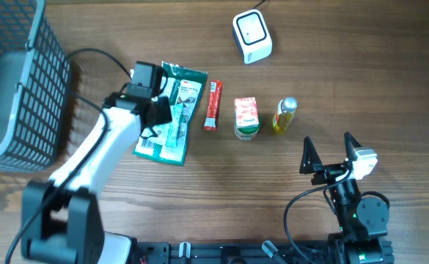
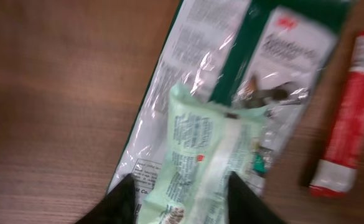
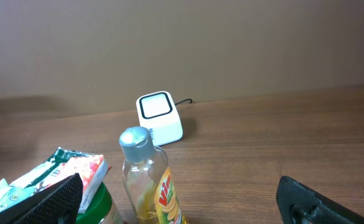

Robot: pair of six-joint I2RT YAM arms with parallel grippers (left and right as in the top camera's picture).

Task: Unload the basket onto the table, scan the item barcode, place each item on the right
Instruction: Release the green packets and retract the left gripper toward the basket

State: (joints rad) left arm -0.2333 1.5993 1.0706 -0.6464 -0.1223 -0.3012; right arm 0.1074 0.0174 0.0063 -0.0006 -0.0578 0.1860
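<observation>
- Well off from the scanner [image 1: 252,35], on its basket side and nearer the robot, lies the pale green packet [image 2: 200,155], resting on a bigger green-and-white pouch [image 1: 191,82]
- the left gripper [image 2: 182,208] is down over that packet with a dark finger along each long edge; the jaws stand partly apart, and I can't tell whether they pinch it or only flank it
- to my eye this is the pick-up step: the packet looks to be lying on the pouch, nowhere near the scanner
- next it wants a firm hold on the thin packet alone, leaving the pouch behind, then a carry to the scanner with the barcode turned toward its window; where that barcode sits I can't make out
- nearer the robot than the scanner runs a row: red stick [image 1: 213,105], small carton [image 1: 246,117], yellow bottle [image 1: 285,116]
- the right gripper [image 1: 327,143] waits past the bottle, fully spread and empty
- farthest from the scanner stands the mesh basket [image 1: 49,73]
</observation>
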